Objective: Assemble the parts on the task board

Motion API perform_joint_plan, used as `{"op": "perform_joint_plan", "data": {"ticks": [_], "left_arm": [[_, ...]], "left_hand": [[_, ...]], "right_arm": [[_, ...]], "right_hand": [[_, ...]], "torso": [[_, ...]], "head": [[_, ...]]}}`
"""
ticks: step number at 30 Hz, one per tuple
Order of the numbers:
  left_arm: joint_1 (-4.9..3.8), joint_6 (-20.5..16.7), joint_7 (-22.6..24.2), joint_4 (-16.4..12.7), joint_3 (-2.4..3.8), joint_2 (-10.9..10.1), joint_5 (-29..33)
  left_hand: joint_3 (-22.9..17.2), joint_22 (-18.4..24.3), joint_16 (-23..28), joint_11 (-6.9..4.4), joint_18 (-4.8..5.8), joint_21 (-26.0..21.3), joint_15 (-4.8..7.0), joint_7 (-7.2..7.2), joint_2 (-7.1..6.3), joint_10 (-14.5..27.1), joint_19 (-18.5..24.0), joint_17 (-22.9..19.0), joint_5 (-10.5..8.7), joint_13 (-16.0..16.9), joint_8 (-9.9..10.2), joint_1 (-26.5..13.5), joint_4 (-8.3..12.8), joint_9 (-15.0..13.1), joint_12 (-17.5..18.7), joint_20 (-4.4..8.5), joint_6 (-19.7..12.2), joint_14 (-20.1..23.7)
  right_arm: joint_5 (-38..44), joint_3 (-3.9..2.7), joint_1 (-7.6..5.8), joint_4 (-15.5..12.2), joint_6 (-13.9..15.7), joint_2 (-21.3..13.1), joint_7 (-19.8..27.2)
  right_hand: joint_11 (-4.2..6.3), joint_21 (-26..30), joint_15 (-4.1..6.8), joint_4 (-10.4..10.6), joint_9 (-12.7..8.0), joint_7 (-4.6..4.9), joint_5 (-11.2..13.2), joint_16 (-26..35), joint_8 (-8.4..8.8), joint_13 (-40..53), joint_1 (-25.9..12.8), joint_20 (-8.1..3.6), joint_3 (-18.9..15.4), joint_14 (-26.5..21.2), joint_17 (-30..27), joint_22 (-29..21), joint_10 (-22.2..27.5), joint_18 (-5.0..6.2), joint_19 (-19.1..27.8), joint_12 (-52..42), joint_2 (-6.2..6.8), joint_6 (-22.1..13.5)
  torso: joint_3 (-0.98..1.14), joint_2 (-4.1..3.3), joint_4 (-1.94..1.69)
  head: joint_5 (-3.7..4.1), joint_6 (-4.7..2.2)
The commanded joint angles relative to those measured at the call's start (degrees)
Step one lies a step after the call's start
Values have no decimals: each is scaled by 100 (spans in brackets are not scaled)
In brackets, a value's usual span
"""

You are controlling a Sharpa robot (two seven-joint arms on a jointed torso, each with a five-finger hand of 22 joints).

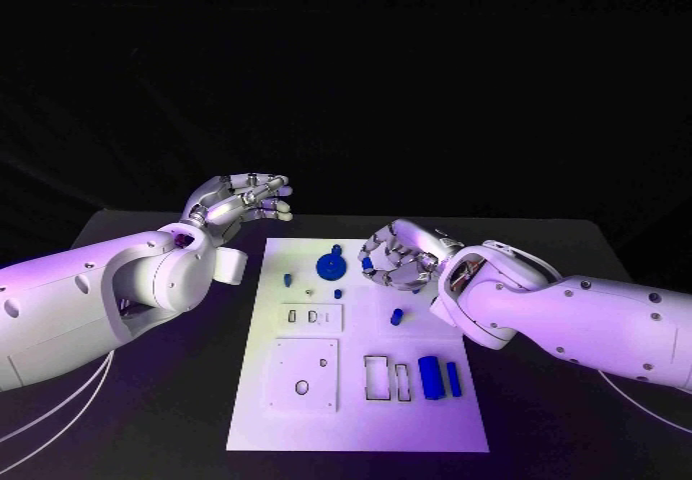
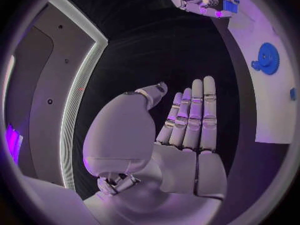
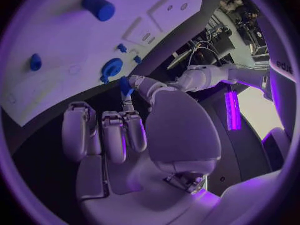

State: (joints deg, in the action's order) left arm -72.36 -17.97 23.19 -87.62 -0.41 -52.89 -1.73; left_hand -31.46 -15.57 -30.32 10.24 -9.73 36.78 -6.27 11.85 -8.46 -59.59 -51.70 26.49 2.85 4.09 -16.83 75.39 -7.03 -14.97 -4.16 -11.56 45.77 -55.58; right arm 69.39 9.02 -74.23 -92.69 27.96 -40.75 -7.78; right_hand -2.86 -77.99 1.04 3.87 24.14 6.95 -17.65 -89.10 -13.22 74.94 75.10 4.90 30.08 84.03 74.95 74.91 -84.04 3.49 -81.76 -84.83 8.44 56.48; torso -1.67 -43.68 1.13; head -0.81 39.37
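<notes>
Currently the right hand (image 1: pixel 400 258) hovers over the far right part of the task board (image 1: pixel 433 420), fingers curled in, pinching a small blue part (image 3: pixel 125 86) between thumb and fingertip; the same piece shows in the left wrist view (image 2: pixel 229 6). Just left of this hand, on the board, lies the round blue gear (image 1: pixel 330 265), with a few tiny blue pieces near it toward the board's middle. A short blue peg (image 1: pixel 397 317) stands on the board nearer than the hand. Further toward the near edge, two blue cylinders (image 1: pixel 430 375) lie side by side next to rectangular cut-outs.

Left hand (image 1: pixel 242 207) is raised off the board's far left corner, above the black surface (image 1: pixel 577 250), well apart from the parts. Left wrist view shows its fingers (image 2: pixel 195 116) straight and together, thumb apart, holding nothing.
</notes>
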Motion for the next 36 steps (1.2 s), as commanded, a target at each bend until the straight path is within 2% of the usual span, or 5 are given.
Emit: {"op": "perform_joint_plan", "data": {"ticks": [1,7,11,22,36], "left_arm": [[-3,120,44,66,0,57,55],[-3,131,36,144,-1,109,62],[-4,134,33,168,-1,127,64],[-4,135,32,187,-1,136,64],[-5,148,22,183,-1,124,65]], "left_hand": [[0,-9,-6,-8,-59,22,-16,205,20,30,21,7,11,8,18,-32,18,-6,15,0,-35,34],[4,-9,-7,-7,-59,23,-17,205,20,29,23,8,10,8,18,-39,13,-7,14,-1,-35,35],[4,-9,-7,-7,-59,23,-17,205,20,29,23,8,10,8,18,-39,13,-7,14,-1,-35,35],[4,-9,-7,-7,-59,23,-17,205,20,29,23,8,10,8,18,-39,13,-7,14,-1,-35,35],[4,-9,-7,-7,-59,23,-17,205,20,29,23,8,10,8,18,-39,13,-7,14,-1,-35,35]], "right_arm": [[415,3,80,8,51,187,-404],[673,5,250,47,140,524,-507],[812,7,375,107,161,712,-547],[1106,15,652,287,138,1017,-621],[1308,19,754,346,113,1101,-680]], "right_hand": [[52,9,45,-2,67,14,-15,-14,-66,1042,-15,-20,49,552,1328,390,-259,-6,6,21,-26,45],[54,23,45,-1,70,12,-15,-13,-70,1033,-21,-20,55,552,1327,378,-253,-2,16,31,-26,48],[55,28,46,-1,71,11,-15,-15,-73,1035,-25,-21,58,553,1331,374,-254,-1,18,29,-25,50],[61,38,52,-13,81,4,-11,-10,-85,1041,-55,-24,73,550,1321,368,-261,2,21,23,23,52],[64,37,55,-22,85,1,-10,-10,-91,1038,-69,-27,81,551,1321,371,-259,2,18,28,52,51]], "torso": [[-48,42,-31],[-68,59,-24],[-71,55,-35],[-49,40,-17],[-43,37,-23]], "head": [[-158,59],[-328,147],[-370,191],[-436,251],[-426,309]]}}
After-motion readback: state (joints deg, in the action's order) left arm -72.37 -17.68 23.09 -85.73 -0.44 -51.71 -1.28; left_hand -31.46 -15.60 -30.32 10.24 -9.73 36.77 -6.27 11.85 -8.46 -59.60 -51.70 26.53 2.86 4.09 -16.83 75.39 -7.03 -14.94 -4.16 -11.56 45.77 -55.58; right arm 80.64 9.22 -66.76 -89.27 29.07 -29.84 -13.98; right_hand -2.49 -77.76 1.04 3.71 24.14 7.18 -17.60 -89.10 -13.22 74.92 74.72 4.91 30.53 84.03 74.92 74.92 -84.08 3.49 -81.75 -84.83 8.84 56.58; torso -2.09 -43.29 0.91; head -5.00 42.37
